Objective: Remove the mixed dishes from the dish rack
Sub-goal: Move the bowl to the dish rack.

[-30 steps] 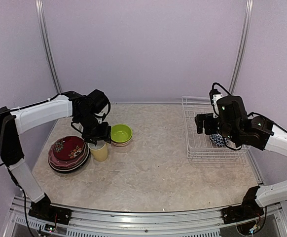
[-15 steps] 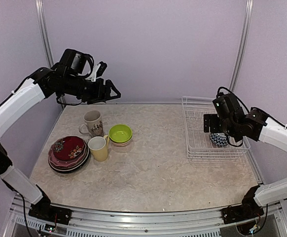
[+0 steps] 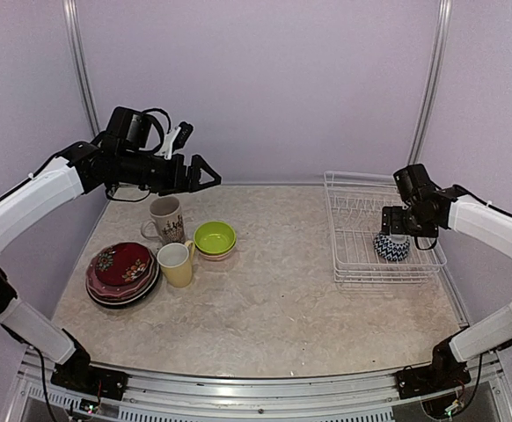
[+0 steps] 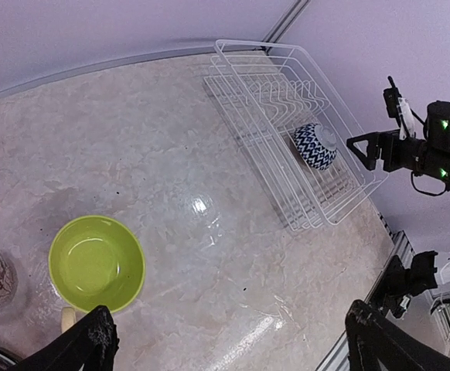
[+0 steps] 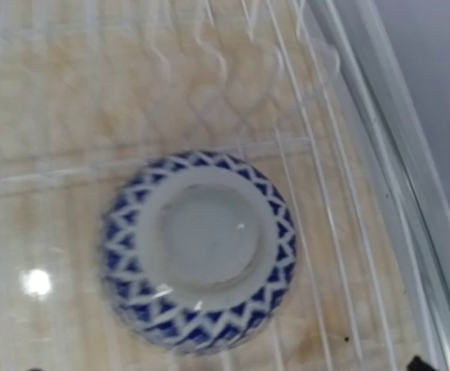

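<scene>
Directly beneath the right claw (image 3: 399, 230), a blue-and-white zigzag bowl (image 3: 392, 248) is lying upside down on the floor of the dish rack (image 3: 337, 230), toward its right side. It is the one dish in the rack. The right wrist camera is showing the bowl's pale round foot facing up, with rack wires running under and beside it. The overhead camera is giving a dark patterned dome there, with part of the pale foot on top. The left wrist camera is catching the same bowl far ahead of the left claw (image 3: 208, 176), with the rack's upright prongs standing just beyond it.

The right claw's jaws are standing wide apart. Only two dark tips are peeking in at the bottom corners of its wrist view, either side of the bowl, and they are gripping nothing.

The left claw is hanging high over the table (image 3: 282, 308), pointing toward the rack. Its fingers (image 4: 90, 344) are spread wide with bare tabletop showing between them, and it is carrying nothing.

Below and slightly behind the left claw, the unloaded dishes are sitting together:
- a beige patterned mug (image 3: 166, 220), upright
- a pale-yellow mug (image 3: 177, 262), upright and nearer the bases
- a lime-green bowl (image 3: 215, 237) just beside both mugs, its inside showing plain green
- a stack of plates (image 3: 121, 271) with a red floral one on top, left of the mugs

The overhead camera alone is showing the plates in full. The left wrist camera is showing the green bowl and a sliver of the beige mug.
</scene>
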{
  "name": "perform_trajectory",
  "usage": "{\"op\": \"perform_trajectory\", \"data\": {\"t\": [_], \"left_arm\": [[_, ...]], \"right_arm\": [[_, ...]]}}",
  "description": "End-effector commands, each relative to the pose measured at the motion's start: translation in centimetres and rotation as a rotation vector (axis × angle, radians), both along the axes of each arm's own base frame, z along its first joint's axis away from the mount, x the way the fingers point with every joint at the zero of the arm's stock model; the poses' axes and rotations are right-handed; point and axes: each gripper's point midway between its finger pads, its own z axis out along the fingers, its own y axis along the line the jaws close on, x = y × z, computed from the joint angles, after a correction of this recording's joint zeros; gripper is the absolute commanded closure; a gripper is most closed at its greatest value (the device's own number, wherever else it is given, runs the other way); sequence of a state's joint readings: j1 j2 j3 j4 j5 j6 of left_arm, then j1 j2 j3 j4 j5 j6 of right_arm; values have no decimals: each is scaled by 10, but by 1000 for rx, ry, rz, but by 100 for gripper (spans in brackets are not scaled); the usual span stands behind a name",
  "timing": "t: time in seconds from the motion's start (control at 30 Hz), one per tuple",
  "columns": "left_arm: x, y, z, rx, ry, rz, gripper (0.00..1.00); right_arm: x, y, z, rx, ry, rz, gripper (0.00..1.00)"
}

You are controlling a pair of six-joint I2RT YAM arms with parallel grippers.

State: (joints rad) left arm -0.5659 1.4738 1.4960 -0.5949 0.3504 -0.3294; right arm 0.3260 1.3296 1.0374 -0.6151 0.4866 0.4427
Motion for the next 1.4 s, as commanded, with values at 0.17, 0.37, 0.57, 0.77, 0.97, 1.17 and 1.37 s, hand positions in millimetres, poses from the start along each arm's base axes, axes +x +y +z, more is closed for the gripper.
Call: {"op": "perform_trajectory", "data": {"t": [0.17,0.37,0.57,0.77,0.97,1.17,1.37], "left_arm": [[-12,6,26,-10,-110,-2,1],[-15,-1,23,-10,-102,-22,1],[-13,-4,14,-1,-74,-26,1],[-8,-6,4,20,-54,-17,1],[-6,-9,-3,31,-36,-20,1],[-5,-11,-10,58,-34,-18,1],[-6,-15,-16,80,-35,-21,1]], "right_arm": [[40,-21,-48,76,119,32,0],[57,-16,-61,135,110,82,3],[72,-12,-76,117,129,121,9],[76,18,-86,165,143,196,21],[73,87,-74,243,101,334,22],[66,136,-50,412,46,473,17],[56,111,-10,461,-65,373,0]]}}
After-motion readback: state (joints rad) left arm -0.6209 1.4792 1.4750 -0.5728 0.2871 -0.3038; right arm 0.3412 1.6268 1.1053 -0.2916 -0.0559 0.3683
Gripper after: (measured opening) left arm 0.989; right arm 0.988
